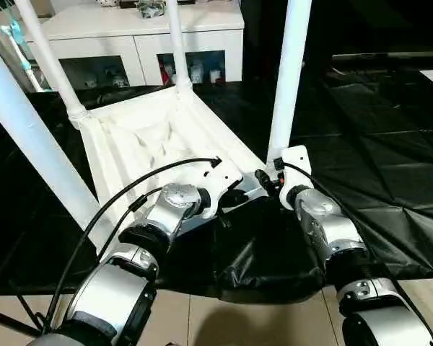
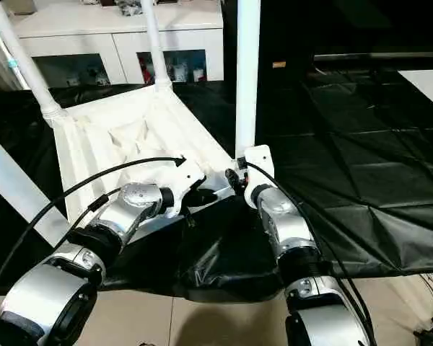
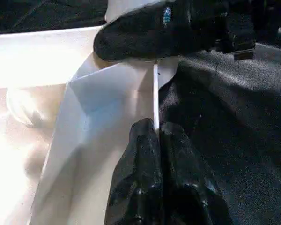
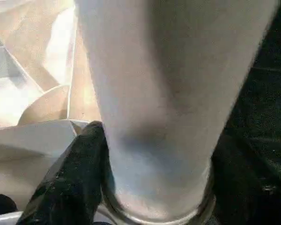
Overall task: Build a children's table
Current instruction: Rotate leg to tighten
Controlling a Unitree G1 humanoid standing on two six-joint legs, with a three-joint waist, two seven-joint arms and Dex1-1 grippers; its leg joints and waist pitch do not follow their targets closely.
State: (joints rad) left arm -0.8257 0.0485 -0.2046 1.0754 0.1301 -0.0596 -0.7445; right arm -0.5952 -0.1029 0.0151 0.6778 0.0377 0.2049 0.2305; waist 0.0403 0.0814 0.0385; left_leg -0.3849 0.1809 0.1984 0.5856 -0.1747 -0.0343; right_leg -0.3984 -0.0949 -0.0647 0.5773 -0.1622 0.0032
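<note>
The table top (image 1: 151, 137) lies upside down on the black-covered surface (image 1: 361, 173), legs pointing up. The left gripper (image 3: 157, 136) is closed on the top's near rim. The right gripper (image 1: 268, 179) grips the near-right leg (image 1: 289, 79) at its base.

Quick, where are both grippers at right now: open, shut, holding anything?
Left gripper: shut, pinching the thin rim of the table top.
Right gripper: fingers around the base of the near right leg.
</note>
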